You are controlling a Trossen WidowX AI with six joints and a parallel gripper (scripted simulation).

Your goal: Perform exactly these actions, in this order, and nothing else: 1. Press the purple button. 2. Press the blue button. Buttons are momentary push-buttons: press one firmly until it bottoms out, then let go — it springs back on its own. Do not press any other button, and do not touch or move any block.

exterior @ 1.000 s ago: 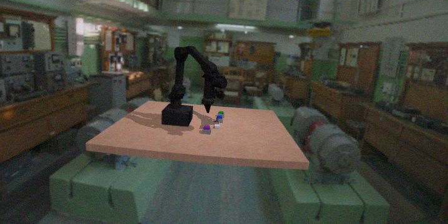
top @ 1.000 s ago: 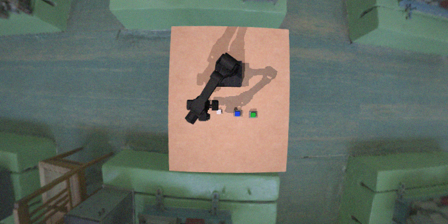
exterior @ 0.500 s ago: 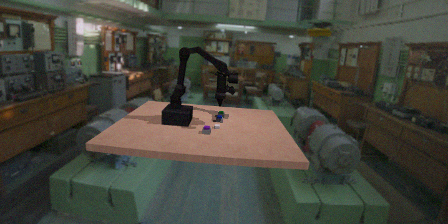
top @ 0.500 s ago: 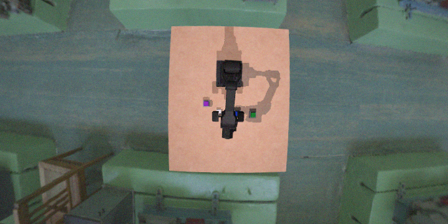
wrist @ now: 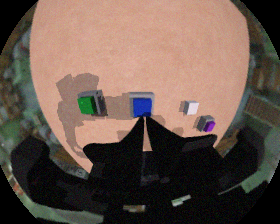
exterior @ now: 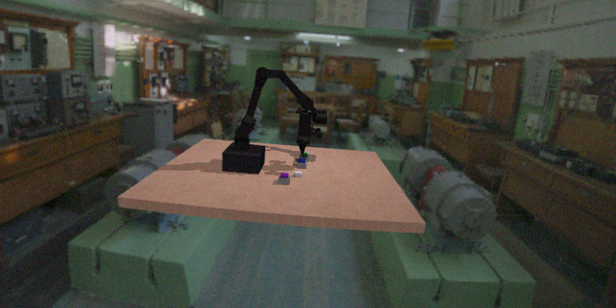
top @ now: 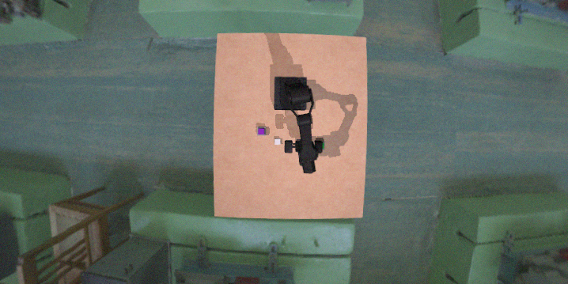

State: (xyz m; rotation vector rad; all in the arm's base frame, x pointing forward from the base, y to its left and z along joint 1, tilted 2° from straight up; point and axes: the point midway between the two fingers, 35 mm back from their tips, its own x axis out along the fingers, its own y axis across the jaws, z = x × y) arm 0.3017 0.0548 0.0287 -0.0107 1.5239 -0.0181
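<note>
The blue button sits on the table in a row with the other pieces, and the gripper points its tip right at the button's near edge. The fingers are pressed together with nothing between them. Relative to the blue button, the green button lies on one side; the white block and the purple button lie on the other.

Blurred workshop: green machine blocks, wooden benches, ceiling lights.
</note>
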